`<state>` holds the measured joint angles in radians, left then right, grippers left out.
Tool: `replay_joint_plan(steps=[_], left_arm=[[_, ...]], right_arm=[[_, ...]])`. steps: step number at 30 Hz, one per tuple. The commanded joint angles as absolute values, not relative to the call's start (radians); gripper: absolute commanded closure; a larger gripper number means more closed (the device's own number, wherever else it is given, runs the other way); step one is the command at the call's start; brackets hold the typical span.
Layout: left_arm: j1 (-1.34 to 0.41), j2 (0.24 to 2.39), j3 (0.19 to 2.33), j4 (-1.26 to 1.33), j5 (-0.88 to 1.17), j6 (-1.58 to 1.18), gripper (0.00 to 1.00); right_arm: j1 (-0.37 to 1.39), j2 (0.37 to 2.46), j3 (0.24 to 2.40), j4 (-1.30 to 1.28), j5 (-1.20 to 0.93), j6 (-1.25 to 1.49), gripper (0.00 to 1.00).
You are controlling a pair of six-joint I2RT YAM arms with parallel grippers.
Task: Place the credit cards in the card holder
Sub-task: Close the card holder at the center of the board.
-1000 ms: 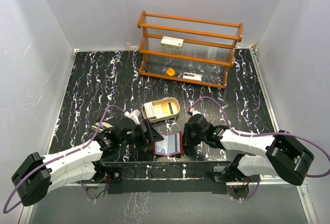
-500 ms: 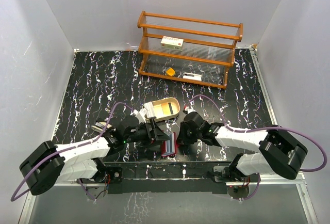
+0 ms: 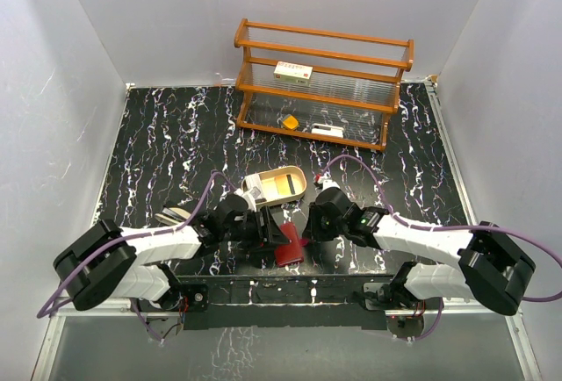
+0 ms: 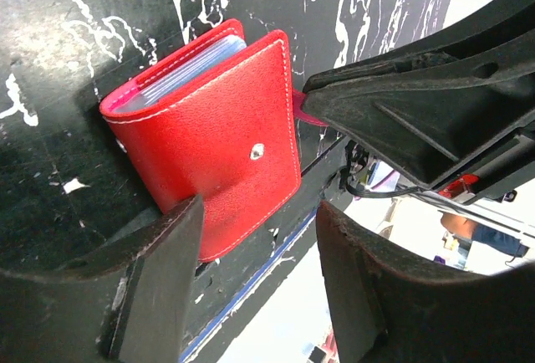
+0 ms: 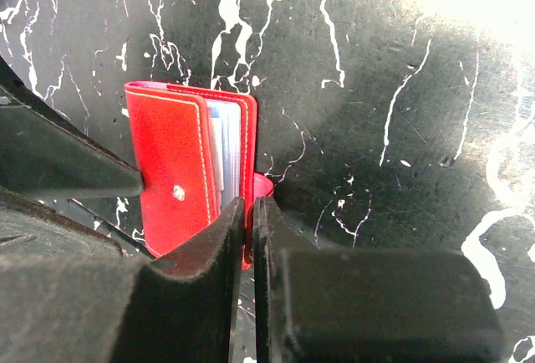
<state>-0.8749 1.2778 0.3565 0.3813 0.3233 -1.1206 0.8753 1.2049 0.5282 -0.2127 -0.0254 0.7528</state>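
Observation:
The red card holder (image 3: 290,246) stands on edge near the table's front, folded almost shut. Its cover with a snap stud fills the left wrist view (image 4: 209,145), with bluish clear pockets (image 4: 180,66) showing between the covers. My right gripper (image 3: 306,233) is shut on the holder's pink tab, its fingers (image 5: 209,271) nearly touching. My left gripper (image 3: 266,228) is open, its fingers (image 4: 159,263) wide apart against the holder's near side. Credit cards (image 3: 279,189), yellow, black and white, lie in the tan oval tray (image 3: 299,174).
A wooden rack (image 3: 323,82) at the back holds a white box with red marks (image 3: 293,71), an orange wedge (image 3: 289,122) and a small white card-like piece (image 3: 327,128). A pale flat item (image 3: 171,217) lies by the left arm. The table's front edge is just in front of the holder.
The holder lay open and flat a second ago; now it is folded nearly shut and stands on edge. My left gripper has moved right against it. My right gripper has barely moved.

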Motion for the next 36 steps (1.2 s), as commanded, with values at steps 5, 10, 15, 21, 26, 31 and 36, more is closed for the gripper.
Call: replay_joint_plan(steps=[5, 10, 15, 21, 26, 31, 36], left_arm=[[-0.881, 1.286, 0.43, 0.278, 0.29, -1.052, 0.57], [-0.881, 1.323, 0.45, 0.205, 0.256, -1.036, 0.73], [-0.881, 1.358, 0.436, 0.24, 0.267, -1.054, 0.79], [-0.881, 1.398, 0.446, 0.222, 0.268, -1.05, 0.79], [-0.882, 1.405, 0.45, 0.209, 0.268, -1.044, 0.78], [-0.881, 1.394, 0.443, 0.199, 0.263, -1.046, 0.78], [-0.881, 1.392, 0.442, 0.194, 0.258, -1.046, 0.78]], right_arm=[[0.877, 1.158, 0.555, -0.211, -0.017, 0.767, 0.9], [0.877, 1.127, 0.531, -0.206, -0.023, 0.798, 0.84], [0.879, 1.126, 0.507, -0.165, -0.06, 0.836, 0.83], [0.878, 1.13, 0.517, -0.205, -0.019, 0.846, 0.7], [0.879, 1.115, 0.511, -0.24, 0.018, 0.847, 0.59], [0.879, 1.116, 0.47, -0.187, -0.011, 0.888, 0.53], [0.878, 1.122, 0.443, -0.106, -0.066, 0.901, 0.52]])
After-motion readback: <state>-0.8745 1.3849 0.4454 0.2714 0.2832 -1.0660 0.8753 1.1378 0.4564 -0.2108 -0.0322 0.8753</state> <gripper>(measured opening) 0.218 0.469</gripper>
